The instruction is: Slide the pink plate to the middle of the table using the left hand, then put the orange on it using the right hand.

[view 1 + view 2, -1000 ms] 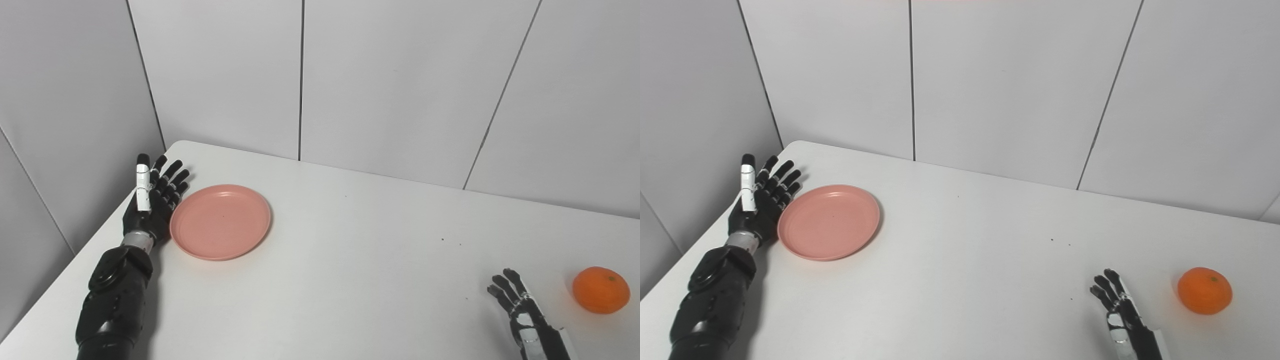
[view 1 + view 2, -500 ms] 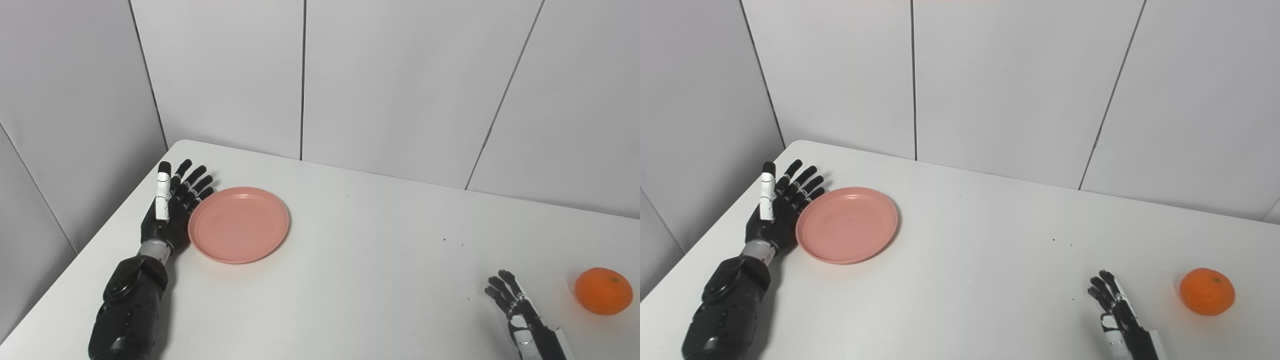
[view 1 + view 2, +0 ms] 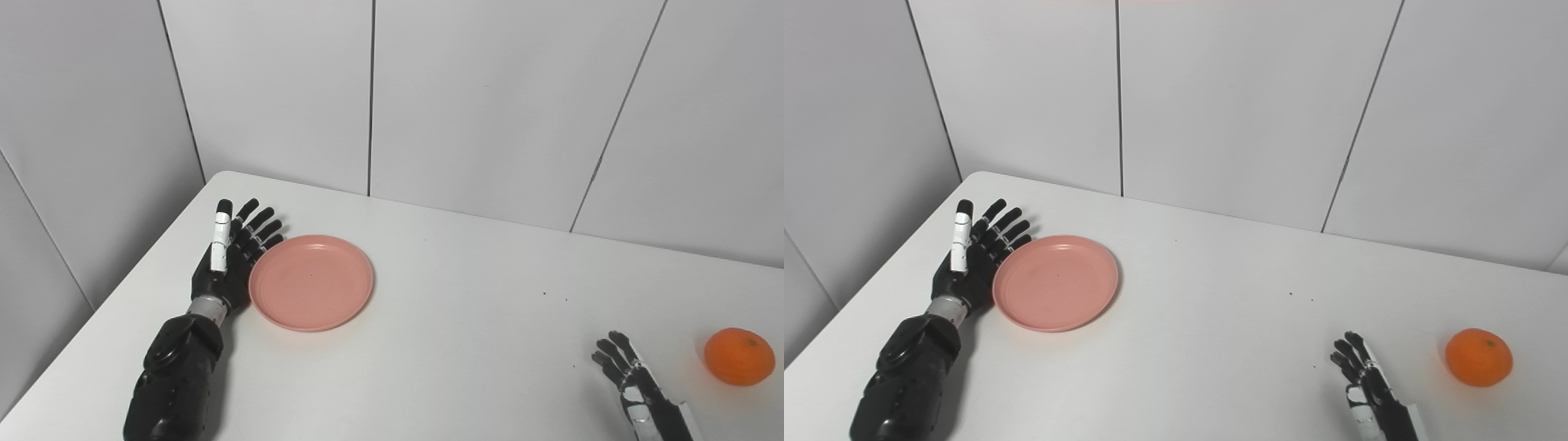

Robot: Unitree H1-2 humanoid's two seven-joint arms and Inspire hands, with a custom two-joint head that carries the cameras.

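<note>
Pink plate edge-pushed by spread, empty left hand: risk of pivoting away under off-centre contact.

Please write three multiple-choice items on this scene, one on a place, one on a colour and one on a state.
1. Where does the orange lie?
A. On the plate
B. On the table near its right edge
C. In the left hand

2. What colour is the plate?
A. Pink
B. Blue
C. Green

3. How is the left hand set?
A. Closed in a fist above the table
B. Holding the orange
C. Open, fingers straight, against the plate's left rim

Answers:
1 B: the orange sits on the bare table, to the right of the right hand.
2 A: the plate is plainly pink.
3 C: the fingers are spread and straight, and the palm side meets the plate's rim.
</note>
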